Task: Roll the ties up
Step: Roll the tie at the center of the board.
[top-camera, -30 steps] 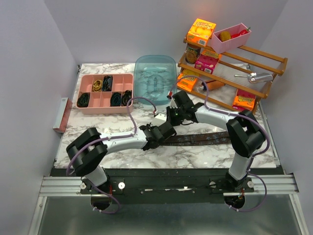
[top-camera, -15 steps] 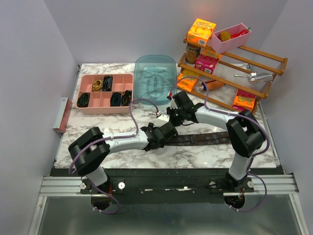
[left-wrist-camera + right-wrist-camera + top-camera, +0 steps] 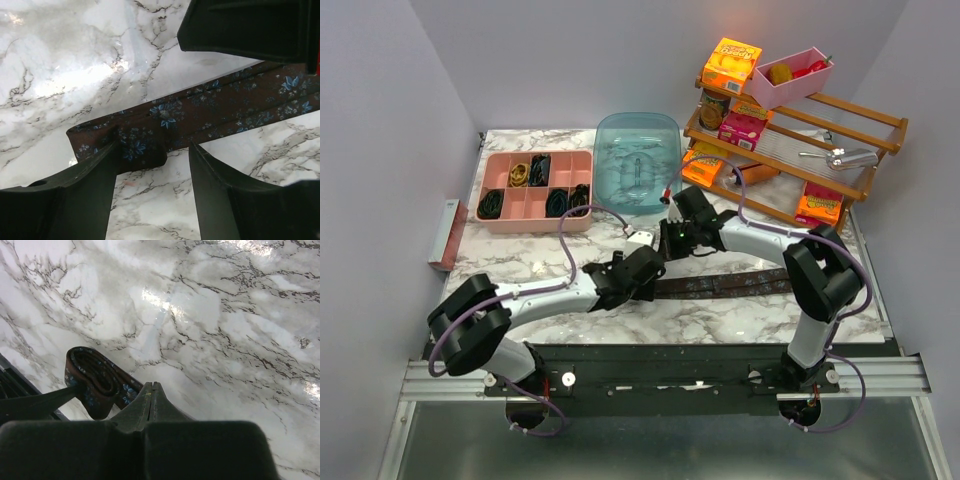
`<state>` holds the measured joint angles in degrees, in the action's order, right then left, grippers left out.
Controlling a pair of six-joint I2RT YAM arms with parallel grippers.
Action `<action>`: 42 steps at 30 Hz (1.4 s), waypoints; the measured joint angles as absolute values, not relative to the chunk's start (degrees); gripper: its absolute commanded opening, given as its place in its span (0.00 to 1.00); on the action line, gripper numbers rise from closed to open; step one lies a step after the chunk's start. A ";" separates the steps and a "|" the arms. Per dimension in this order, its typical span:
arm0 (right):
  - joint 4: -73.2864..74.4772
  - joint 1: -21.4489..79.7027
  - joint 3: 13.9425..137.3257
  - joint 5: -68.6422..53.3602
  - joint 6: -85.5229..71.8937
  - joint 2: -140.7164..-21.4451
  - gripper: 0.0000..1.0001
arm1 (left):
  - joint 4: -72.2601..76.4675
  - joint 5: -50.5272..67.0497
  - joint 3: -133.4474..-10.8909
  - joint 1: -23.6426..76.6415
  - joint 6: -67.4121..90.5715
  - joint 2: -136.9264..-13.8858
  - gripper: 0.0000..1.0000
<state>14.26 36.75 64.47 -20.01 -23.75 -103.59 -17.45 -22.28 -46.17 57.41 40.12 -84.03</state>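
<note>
The dark brown fabric necktie with small blue flowers [image 3: 740, 283] lies flat across the white marble-patterned table [image 3: 520, 260], running from the middle toward the right, in front of both grippers. In the left wrist view the necktie [image 3: 200, 107] crosses the marble at a slant, and its left end is folded over on itself. That folded end sits partly in the gap of the left gripper [image 3: 152, 150], whose 2 black fingers [image 3: 75, 200] stand wide apart, 1 over the fold and 1 past its edge, not squeezing it. From above, the left gripper [image 3: 655, 268] hangs low over the necktie's left end.

The right gripper [image 3: 668, 245] is just behind it. In its own view the right gripper [image 3: 151, 386] has its 2 fingers pressed tight together with nothing seen between them, and the folded end of the necktie [image 3: 95, 385] stands up as a small loop just beside their tips.

Farther back on the left, a pink plastic compartment tray [image 3: 535, 228] holds several dark rolled ties [image 3: 558, 203]. A translucent blue-green plastic container [image 3: 637, 160] stands beside it, and a wooden slatted rack [image 3: 865, 125] with orange and pink boxes fills the back right corner.
</note>
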 measured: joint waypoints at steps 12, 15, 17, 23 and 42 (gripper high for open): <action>14.26 40.95 64.66 -23.33 -23.31 -101.41 0.00 | -9.06 -11.14 -34.79 45.41 41.54 -66.24 0.75; 14.26 42.76 64.93 -24.05 -23.46 -101.41 0.00 | -7.88 -7.92 -31.14 40.69 42.04 -61.63 0.76; 14.20 43.57 65.39 -24.49 -23.49 -101.47 0.00 | -7.31 -6.24 -29.58 38.85 42.33 -60.05 0.75; 13.69 45.74 66.48 -25.32 -23.53 -101.69 0.00 | -2.83 1.58 -24.40 32.82 44.23 -57.84 0.75; 14.66 46.13 67.11 -20.60 -22.79 -106.50 0.01 | 13.43 14.26 -15.90 28.36 47.94 -64.45 0.75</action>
<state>14.66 46.13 67.11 -20.60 -22.79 -106.50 13.43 14.26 -15.90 28.36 47.94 -64.45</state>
